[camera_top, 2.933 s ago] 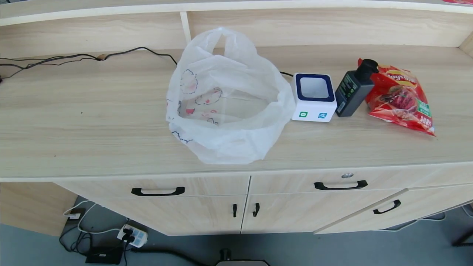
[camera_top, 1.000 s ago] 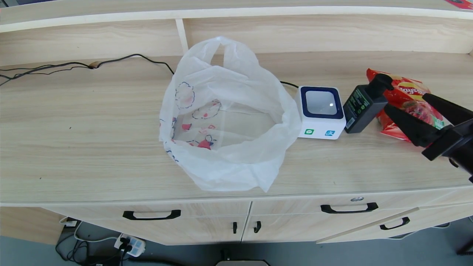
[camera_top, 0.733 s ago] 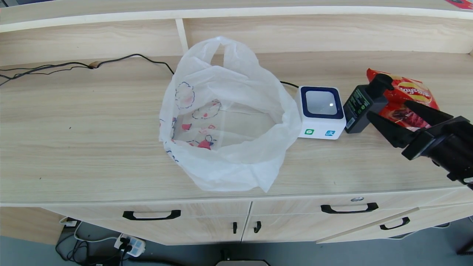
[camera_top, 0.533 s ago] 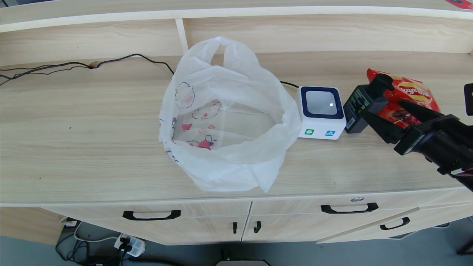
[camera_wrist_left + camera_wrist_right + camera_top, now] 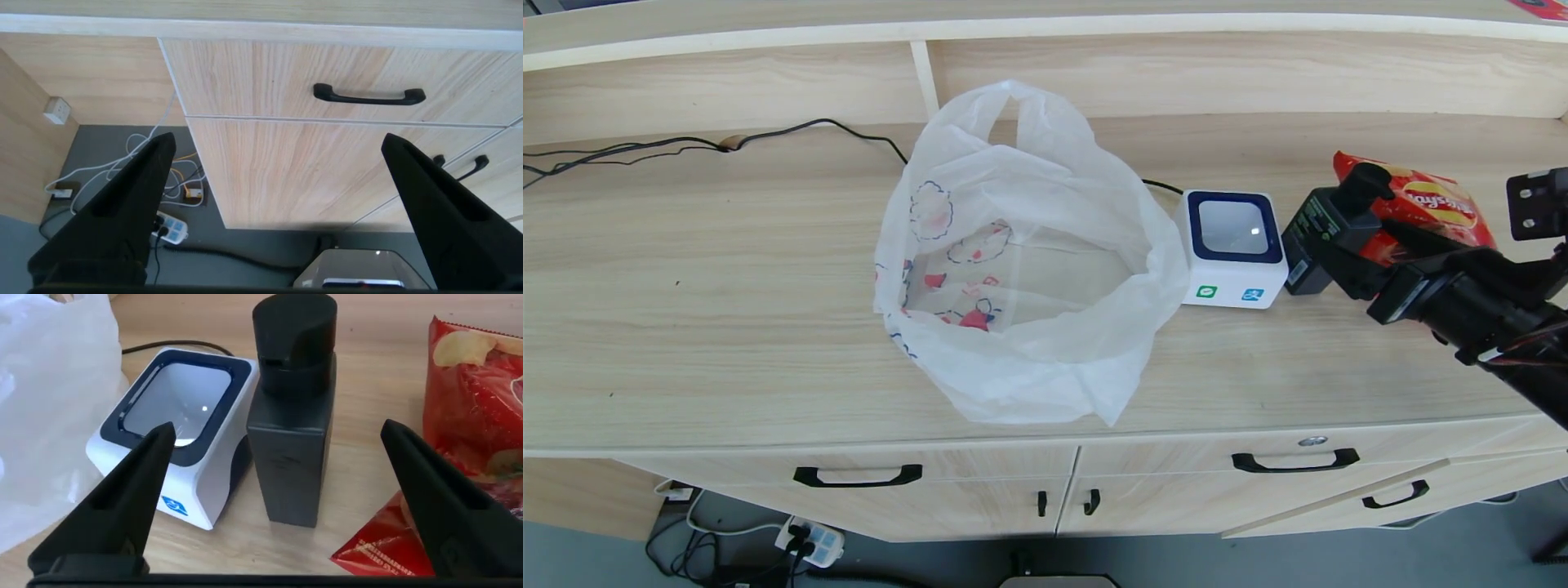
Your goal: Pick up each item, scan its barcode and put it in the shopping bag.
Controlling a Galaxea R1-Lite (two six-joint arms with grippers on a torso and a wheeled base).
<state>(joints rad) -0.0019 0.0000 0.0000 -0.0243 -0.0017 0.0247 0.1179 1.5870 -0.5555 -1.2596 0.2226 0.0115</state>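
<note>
Head view: chip bag point(image 5: 1437, 200) partly hidden behind right gripper point(image 5: 1357, 238). Fingers point(image 5: 114, 506) spread wide either side of upright bottle point(image 5: 292, 433), clear of it, holding nothing. Bottle just beside scanner point(image 5: 1232, 245), open desk point(image 5: 686, 286) in front; shopping bag point(image 5: 1021, 261) beyond. Left gripper point(image 5: 278, 143) wide open, empty, facing drawers point(image 5: 245, 82).

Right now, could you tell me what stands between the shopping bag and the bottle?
The white scanner sits between the shopping bag and the bottle, per the head view.

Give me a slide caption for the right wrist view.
Open right claw framing the dark pump bottle, standing between the white scanner and the red chip bag.
</note>
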